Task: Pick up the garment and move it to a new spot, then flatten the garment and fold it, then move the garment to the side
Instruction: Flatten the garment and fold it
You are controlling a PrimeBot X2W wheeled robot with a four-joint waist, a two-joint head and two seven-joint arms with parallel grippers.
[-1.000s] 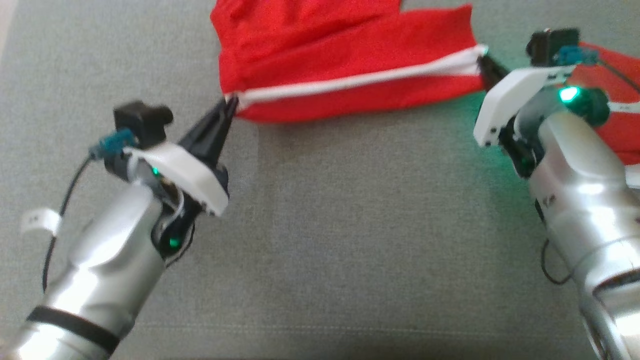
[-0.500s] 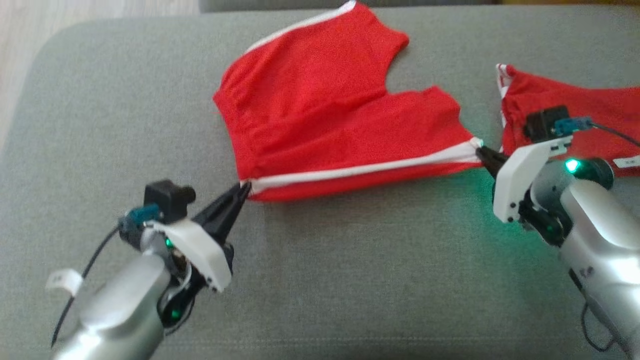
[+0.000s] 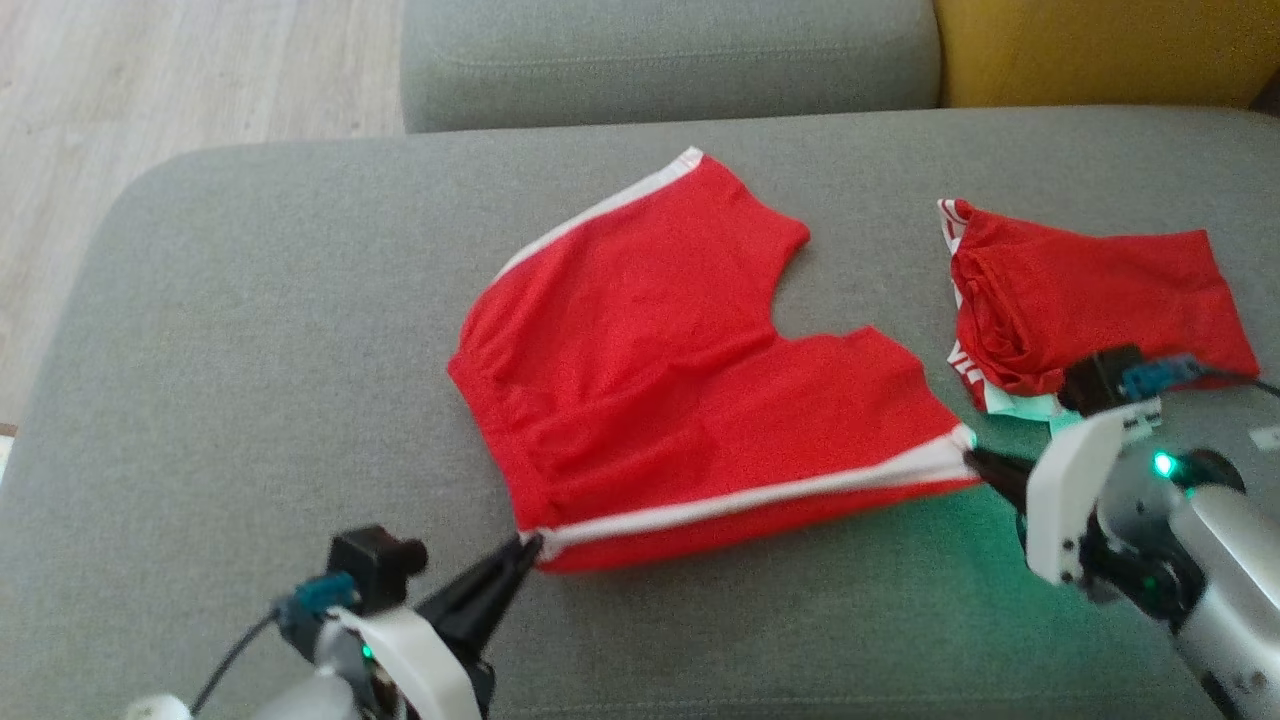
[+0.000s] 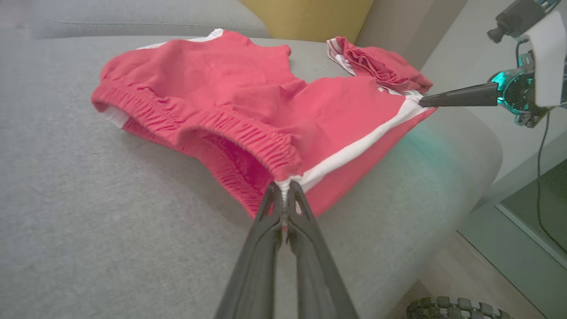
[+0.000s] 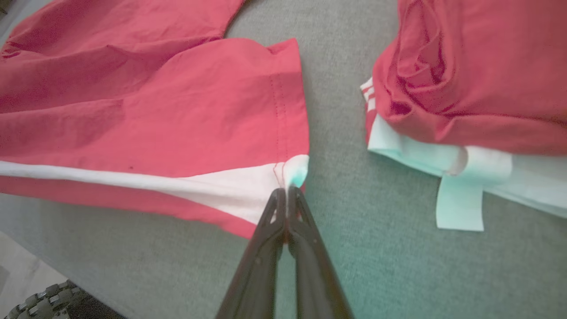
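Observation:
The garment (image 3: 670, 370) is a pair of red shorts with white side stripes, spread on the grey couch seat (image 3: 250, 330). My left gripper (image 3: 535, 543) is shut on its waistband corner at the near white stripe; the left wrist view shows the same pinch (image 4: 283, 188) on the elastic waistband of the garment (image 4: 212, 88). My right gripper (image 3: 968, 458) is shut on the leg-hem corner of that stripe, seen close in the right wrist view (image 5: 288, 188) against the garment (image 5: 155, 110). The near edge is stretched between both grippers and held slightly off the seat.
A second red garment (image 3: 1080, 290), folded with a white label, lies on the seat to the right, just behind my right wrist (image 5: 465, 75). A grey back cushion (image 3: 660, 55) and a yellow cushion (image 3: 1100, 50) stand behind. Wooden floor (image 3: 150, 90) lies beyond the seat's left end.
The head camera has tilted up, so the whole picture slid down and the cushions came into view. Both grippers still hold the same corners, with the garment spread out on the seat.

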